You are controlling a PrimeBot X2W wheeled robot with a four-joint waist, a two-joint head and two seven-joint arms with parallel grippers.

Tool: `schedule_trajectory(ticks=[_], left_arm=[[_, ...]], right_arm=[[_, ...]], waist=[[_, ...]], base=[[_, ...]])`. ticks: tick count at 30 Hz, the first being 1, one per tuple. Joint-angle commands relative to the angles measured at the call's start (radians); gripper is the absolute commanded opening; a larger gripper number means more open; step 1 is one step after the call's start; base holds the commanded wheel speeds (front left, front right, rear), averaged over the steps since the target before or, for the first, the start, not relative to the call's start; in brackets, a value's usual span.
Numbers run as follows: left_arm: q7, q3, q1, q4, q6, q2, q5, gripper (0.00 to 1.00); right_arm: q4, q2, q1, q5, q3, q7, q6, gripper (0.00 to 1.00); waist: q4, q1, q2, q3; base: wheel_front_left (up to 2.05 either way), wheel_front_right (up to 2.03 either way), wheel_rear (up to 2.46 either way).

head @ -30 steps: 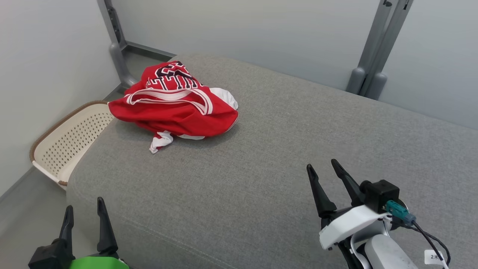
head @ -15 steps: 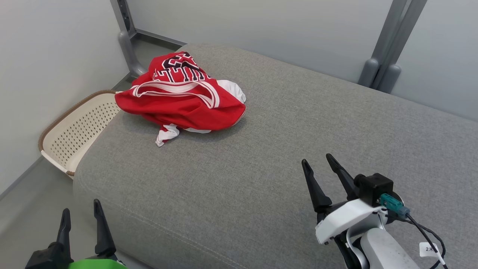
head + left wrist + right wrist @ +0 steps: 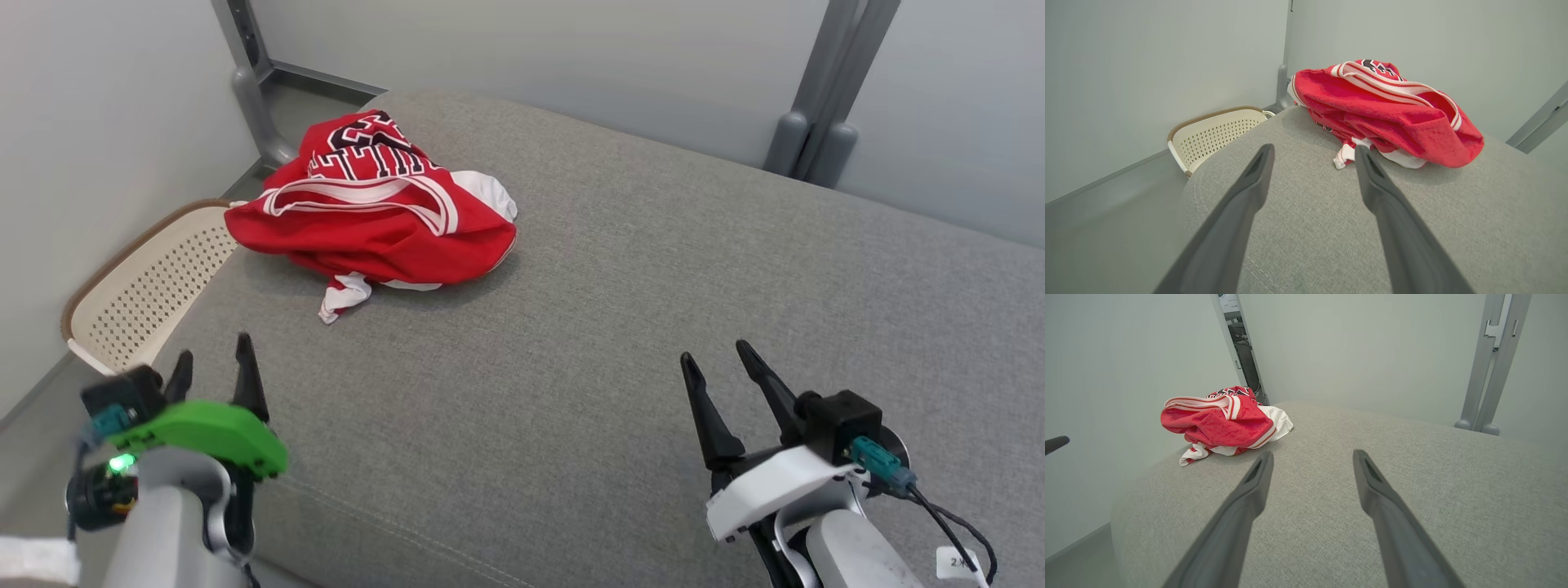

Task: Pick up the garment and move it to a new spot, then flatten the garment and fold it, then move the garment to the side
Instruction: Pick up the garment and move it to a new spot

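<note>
The garment (image 3: 371,220) is a red jersey with white trim and dark lettering, lying crumpled at the far left corner of the grey cushioned surface (image 3: 620,310). In the left wrist view the garment (image 3: 1388,118) lies just beyond my fingertips. My left gripper (image 3: 214,359) hovers open over the near left edge, well short of the jersey. Open and empty, my right gripper (image 3: 718,359) stands over the near right part of the surface. From the right wrist the garment (image 3: 1220,420) shows far off to the left.
A cream perforated basket (image 3: 139,294) with a brown rim stands on the floor against the left side of the surface. Grey metal posts (image 3: 816,122) rise behind the far edge, with another post (image 3: 253,106) at the far left. Walls close in left and behind.
My left arm has advanced from the bottom edge to above the surface's near left edge. The right gripper holds about the same place. The head camera has shifted slightly.
</note>
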Motion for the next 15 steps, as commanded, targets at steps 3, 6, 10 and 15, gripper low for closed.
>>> schedule_trajectory(ticks=[3,6,10,15], left_arm=[[0.08,0.047,-0.158,0.085,-0.002,0.002,-0.09,1.0],[0.163,0.091,-0.289,0.164,-0.001,0.007,-0.161,1.0],[0.272,0.12,-0.413,0.24,0.021,0.026,-0.214,1.0],[0.323,0.129,-0.518,0.292,0.032,0.059,-0.238,1.0]], right_arm=[[-0.037,-0.005,-0.033,-0.032,0.006,0.024,0.0,1.0],[-0.075,-0.004,-0.053,-0.053,0.013,0.048,0.0,1.0],[-0.119,-0.005,-0.078,-0.071,0.03,0.075,0.0,1.0],[-0.164,-0.004,-0.092,-0.08,0.037,0.089,0.0,1.0]], waist=[[-0.124,0.0,0.0,0.121],[-0.185,0.0,0.0,0.183],[-0.263,0.0,0.0,0.259],[-0.339,0.0,0.0,0.333]], base=[[0.0,0.0,0.0],[0.0,0.0,0.0],[0.0,0.0,0.0],[0.0,0.0,0.0]])
